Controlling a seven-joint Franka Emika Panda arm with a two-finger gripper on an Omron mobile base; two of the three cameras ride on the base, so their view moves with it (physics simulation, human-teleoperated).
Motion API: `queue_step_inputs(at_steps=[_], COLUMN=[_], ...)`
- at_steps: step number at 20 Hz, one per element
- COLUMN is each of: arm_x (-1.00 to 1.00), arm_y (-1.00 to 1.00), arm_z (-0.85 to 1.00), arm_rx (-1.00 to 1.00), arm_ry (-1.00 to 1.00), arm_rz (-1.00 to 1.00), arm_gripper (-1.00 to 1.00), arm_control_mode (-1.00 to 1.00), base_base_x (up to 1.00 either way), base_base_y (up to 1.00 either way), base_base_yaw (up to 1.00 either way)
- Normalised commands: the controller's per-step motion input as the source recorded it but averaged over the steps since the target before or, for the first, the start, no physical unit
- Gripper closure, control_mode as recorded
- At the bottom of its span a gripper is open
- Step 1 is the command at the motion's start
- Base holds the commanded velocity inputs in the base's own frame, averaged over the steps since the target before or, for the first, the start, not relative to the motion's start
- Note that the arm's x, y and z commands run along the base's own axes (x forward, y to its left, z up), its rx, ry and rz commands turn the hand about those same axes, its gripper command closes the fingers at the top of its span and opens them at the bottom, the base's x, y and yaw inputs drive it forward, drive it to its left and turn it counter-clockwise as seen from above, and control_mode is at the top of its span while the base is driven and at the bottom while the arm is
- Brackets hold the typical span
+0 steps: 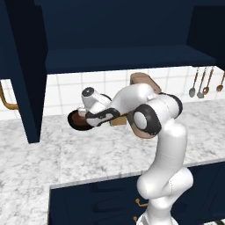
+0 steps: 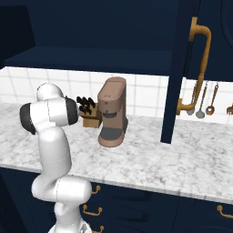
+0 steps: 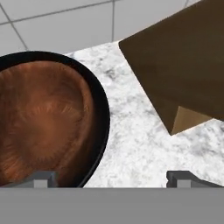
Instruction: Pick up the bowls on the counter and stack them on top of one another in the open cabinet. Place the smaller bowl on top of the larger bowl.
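Observation:
A round bowl (image 1: 77,120) with a glossy black rim and a reddish-brown inside (image 3: 39,122) sits on the marbled counter (image 1: 88,154) near the tiled wall. I cannot tell whether this is one bowl or the brown one nested in the black one. My gripper (image 3: 112,179) hangs open just above its right rim, one fingertip (image 3: 41,178) over the bowl's inside and the other over bare counter. The open cabinet's shelf (image 1: 123,59) runs overhead, dark navy and bare where visible.
A wooden knife block (image 3: 183,65) stands close to the right of the bowl, with a brown coffee machine (image 2: 112,111) beside it. The cabinet's open door (image 1: 24,66) hangs left of the bowl. Utensils (image 1: 200,83) hang on the far-right wall.

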Motion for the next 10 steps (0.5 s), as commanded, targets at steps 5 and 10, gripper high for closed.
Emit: queue_step_inputs(at_steps=[5,10], arm_x=[0.0,0.02], arm_y=[0.04,0.05], arm_z=[-0.59,0.01], arm_rx=[0.0,0.01], arm_ry=[0.17,0.02], arm_rz=[0.0,0.0], arm_gripper=[-1.0,-1.0], arm_control_mode=[-1.0,-1.0], base_base_x=[0.0,0.0], base_base_y=[0.0,0.0], base_base_yaw=[0.0,0.0])
